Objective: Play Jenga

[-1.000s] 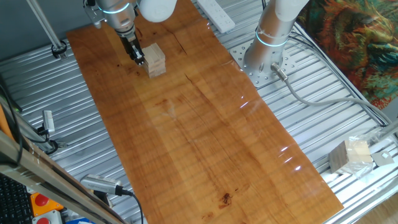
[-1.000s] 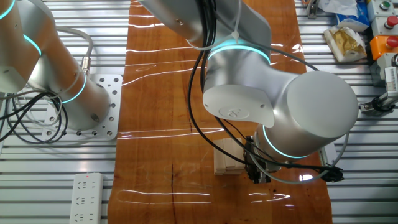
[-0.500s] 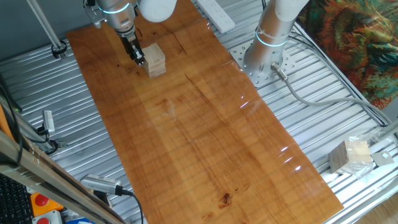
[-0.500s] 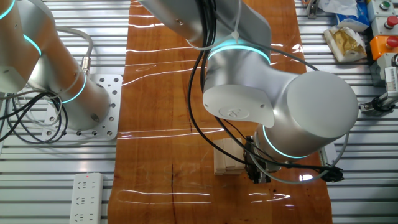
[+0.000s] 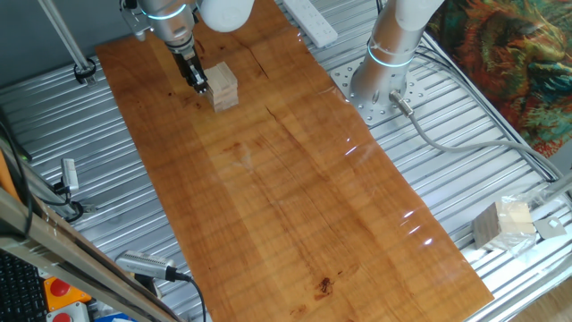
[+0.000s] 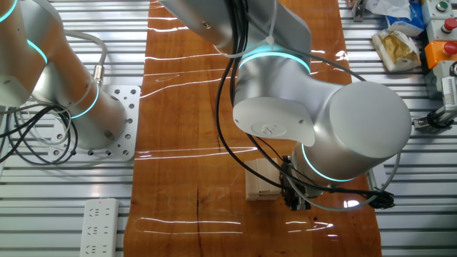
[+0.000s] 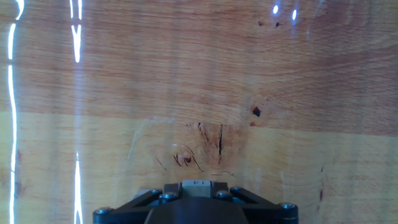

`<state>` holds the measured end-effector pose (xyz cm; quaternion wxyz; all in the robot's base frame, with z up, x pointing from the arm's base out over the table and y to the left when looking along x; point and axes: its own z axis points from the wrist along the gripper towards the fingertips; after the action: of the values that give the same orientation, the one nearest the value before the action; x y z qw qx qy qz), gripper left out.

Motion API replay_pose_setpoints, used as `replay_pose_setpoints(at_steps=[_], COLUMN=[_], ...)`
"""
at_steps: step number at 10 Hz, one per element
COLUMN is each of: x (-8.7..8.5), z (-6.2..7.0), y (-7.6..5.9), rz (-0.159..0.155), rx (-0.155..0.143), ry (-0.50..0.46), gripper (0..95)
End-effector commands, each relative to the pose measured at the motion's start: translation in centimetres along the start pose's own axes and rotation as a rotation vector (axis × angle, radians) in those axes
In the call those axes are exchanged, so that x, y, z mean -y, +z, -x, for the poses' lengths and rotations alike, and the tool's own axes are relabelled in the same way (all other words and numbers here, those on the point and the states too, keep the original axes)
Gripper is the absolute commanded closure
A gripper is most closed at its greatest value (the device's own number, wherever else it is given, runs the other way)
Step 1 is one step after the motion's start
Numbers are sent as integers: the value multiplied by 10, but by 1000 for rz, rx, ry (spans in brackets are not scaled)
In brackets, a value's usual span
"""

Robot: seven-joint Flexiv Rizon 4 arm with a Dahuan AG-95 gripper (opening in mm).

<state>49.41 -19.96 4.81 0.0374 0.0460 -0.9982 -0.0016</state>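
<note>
The Jenga stack (image 5: 223, 85), a small pile of pale wood blocks in a few layers, stands at the far left end of the wooden board (image 5: 295, 188). My gripper (image 5: 198, 82) points down right beside the stack's left side, its dark fingers partly open and touching or almost touching the stack. In the other fixed view the stack (image 6: 259, 182) is crossed by my arm's cables, with the gripper (image 6: 293, 200) at its right edge. The hand view shows only board grain and the gripper's own base (image 7: 196, 202); the stack is out of that view.
A second robot arm's base (image 5: 380, 85) stands on the metal table beside the board. A white power strip (image 5: 310, 20) lies at the far end. A beige-and-grey cube-like lump (image 5: 505, 224) sits off the board at the near right. Cables run along the metal table.
</note>
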Motion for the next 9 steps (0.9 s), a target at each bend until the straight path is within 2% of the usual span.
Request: replay_pose_setpoints(at_steps=[1, 2, 3, 9], x=[0, 0, -3, -3], z=[0, 0, 6, 6], y=[0, 0, 0, -1], rz=[0, 0, -3, -6], rx=[0, 0, 1, 3], ry=[0, 0, 0, 0], gripper=[760, 760, 950, 950])
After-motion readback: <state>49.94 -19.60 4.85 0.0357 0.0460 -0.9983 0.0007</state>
